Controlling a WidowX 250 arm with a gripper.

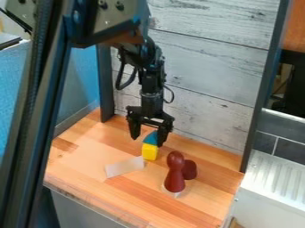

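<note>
Pale, weathered planks [202,62] stand behind a wooden table [83,164], with a dark post [106,89] at the planks' left side in the view and another dark post [264,93] at their right. Blue panelling [77,84] lies beyond the left post, and a thick dark beam [35,133] crosses the near left side of the view. Off the table's right edge is a white ribbed surface [274,178], with grey tiles [283,149] behind it.

On the table, the yellow block [149,152] is the landmark for everything else. A blue wedge-like block [150,138] sits directly on top of it. The black arm [152,71] comes down from above, and its tool [147,140] hangs over the yellow block, pointing down. The tool is open, its two fingers spread to either side of the blue block; the right one in the view is very close to that block, though whether it touches cannot be made out, while a gap shows on the left.

A pale flat rectangular piece [124,167] lies just beside the yellow block, to its lower left in the view. To the lower right of the yellow block stands a dark red pin-shaped piece [175,173] with a round head and a pale patch [172,193] at its foot. Another dark red rounded piece [190,169] is close behind it, partly hidden.
</note>
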